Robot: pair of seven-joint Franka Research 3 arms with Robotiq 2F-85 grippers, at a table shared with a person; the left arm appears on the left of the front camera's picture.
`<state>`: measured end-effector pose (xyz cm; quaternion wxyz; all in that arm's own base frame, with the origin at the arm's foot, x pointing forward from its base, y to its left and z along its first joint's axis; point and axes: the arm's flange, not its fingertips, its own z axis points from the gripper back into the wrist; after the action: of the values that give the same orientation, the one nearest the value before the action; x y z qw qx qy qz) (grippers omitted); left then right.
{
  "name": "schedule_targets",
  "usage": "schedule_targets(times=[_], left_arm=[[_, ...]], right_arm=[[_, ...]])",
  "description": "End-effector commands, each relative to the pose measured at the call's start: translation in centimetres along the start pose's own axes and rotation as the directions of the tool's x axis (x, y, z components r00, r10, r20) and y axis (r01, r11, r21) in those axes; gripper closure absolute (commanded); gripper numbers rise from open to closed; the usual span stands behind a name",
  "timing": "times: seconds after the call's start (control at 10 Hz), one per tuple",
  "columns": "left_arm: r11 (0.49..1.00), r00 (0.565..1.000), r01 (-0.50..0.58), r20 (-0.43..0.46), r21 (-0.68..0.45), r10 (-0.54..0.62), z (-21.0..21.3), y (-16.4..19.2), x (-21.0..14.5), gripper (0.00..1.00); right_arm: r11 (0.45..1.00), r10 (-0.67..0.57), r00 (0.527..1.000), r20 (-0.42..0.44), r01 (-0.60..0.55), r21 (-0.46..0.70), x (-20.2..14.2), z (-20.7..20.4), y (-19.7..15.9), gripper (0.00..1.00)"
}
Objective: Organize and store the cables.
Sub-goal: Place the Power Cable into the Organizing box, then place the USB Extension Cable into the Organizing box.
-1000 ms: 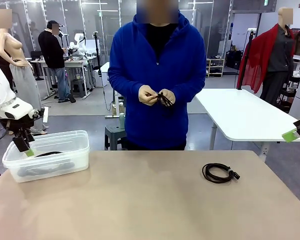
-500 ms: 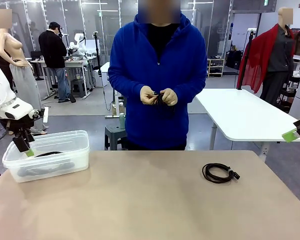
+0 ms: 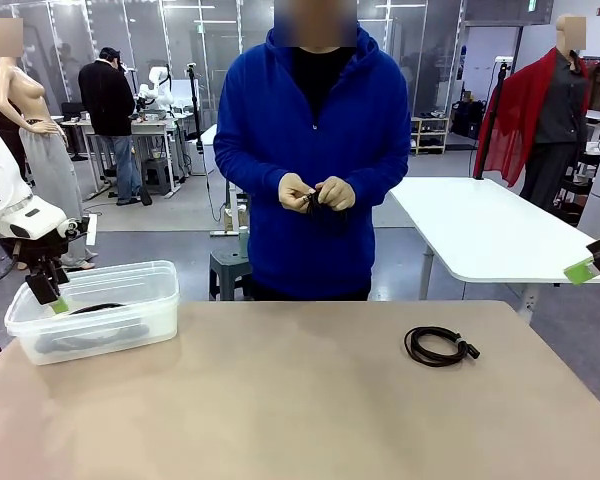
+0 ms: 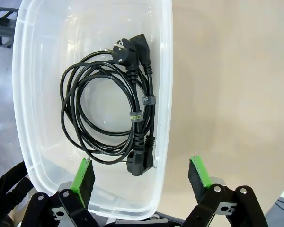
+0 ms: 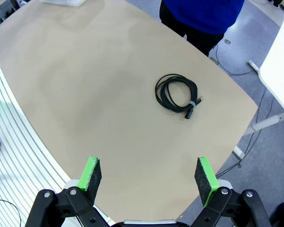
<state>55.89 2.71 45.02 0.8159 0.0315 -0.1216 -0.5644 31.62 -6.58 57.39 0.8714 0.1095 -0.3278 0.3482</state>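
Two coiled power cords [image 4: 118, 113] already lie flat in the clear plastic tub [image 4: 163, 71]. Their plugs rest near the tub's long wall, and small ties bind the loops so they keep their shape. A third coiled cable [image 3: 440, 346] lies loose on the bench [image 3: 280, 400], right of the middle and toward the far edge, with nothing touching it. I judge it to be the next one to store. A fourth cable [image 3: 313, 198] is bunched in the person's hands [image 3: 335, 193] beyond the far edge, seemingly being wound or tied so it will fit too. My left hand [image 4: 141, 174] hangs over the tub near the bench's far left corner, fingers wide apart and empty, straddling the tub's rim. My right hand [image 5: 149, 176] waits off the right edge, fingers spread and empty, looking down on the loose coil.
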Motion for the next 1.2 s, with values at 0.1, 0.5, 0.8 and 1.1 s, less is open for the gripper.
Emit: schedule_targets(times=[0.1, 0.5, 0.8, 1.1], left_arm=[[1.0, 1.0, -0.014, 0.0, 0.002, 0.014, -0.07, 0.06, 0.0, 0.0], [1.0, 1.0, -0.014, 0.0, 0.002, 0.014, -0.07, 0.06, 0.0, 0.0], [1.0, 1.0, -0.014, 0.0, 0.002, 0.014, -0.07, 0.06, 0.0, 0.0], [1.0, 1.0, -0.014, 0.0, 0.002, 0.014, -0.07, 0.06, 0.0, 0.0]], right_arm=[[1.0, 0.003, 1.0, 0.004, -0.003, 0.005, -0.2, 0.01, -0.12, 0.0], [1.0, 0.003, 1.0, 0.004, -0.003, 0.005, -0.2, 0.01, -0.12, 0.0], [1.0, 0.003, 1.0, 0.004, -0.003, 0.005, -0.2, 0.01, -0.12, 0.0], [1.0, 0.003, 1.0, 0.004, -0.003, 0.005, -0.2, 0.01, -0.12, 0.0]])
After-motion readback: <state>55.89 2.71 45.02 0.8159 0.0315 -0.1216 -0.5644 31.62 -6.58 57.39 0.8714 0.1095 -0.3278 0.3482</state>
